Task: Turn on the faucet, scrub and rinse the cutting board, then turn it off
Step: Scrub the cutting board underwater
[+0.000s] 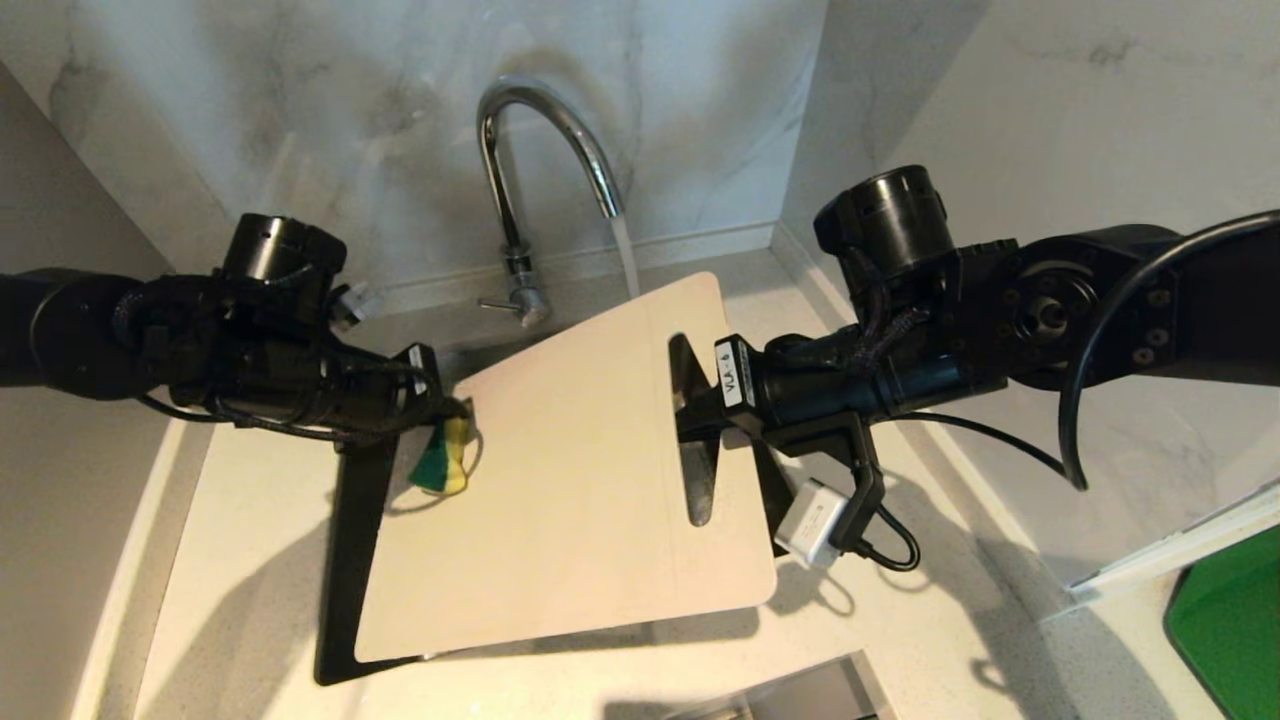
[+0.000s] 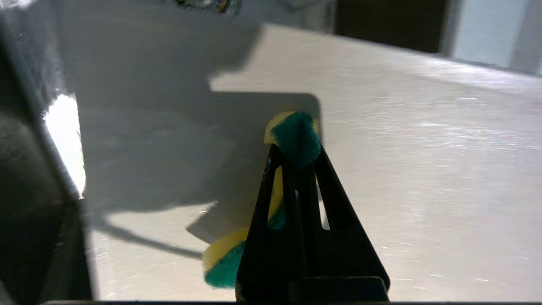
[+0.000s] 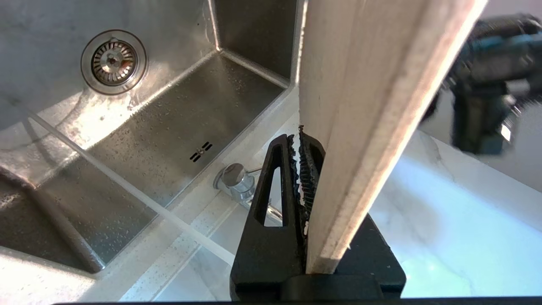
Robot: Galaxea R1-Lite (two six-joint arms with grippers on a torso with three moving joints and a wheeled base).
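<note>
The chrome faucet (image 1: 540, 130) is running; its stream (image 1: 625, 255) drops behind the far edge of the cutting board (image 1: 570, 470). The beige board hangs tilted over the sink, and my right gripper (image 1: 690, 410) is shut on it at the handle cutout end. In the right wrist view the board (image 3: 360, 106) stands edge-on beside the right gripper (image 3: 300, 140). My left gripper (image 1: 455, 420) is shut on a yellow-and-green sponge (image 1: 440, 465) at the board's left edge. The left wrist view shows the sponge (image 2: 294, 137) pinched in the left gripper (image 2: 296, 148), above the board's face (image 2: 423, 169).
Below the board lies the steel sink (image 3: 169, 114) with its drain (image 3: 113, 60). The faucet's side lever (image 1: 497, 303) points left. Pale counter (image 1: 250, 560) surrounds the sink, with marble walls behind and to the right. A green tray (image 1: 1230, 620) sits at the far right.
</note>
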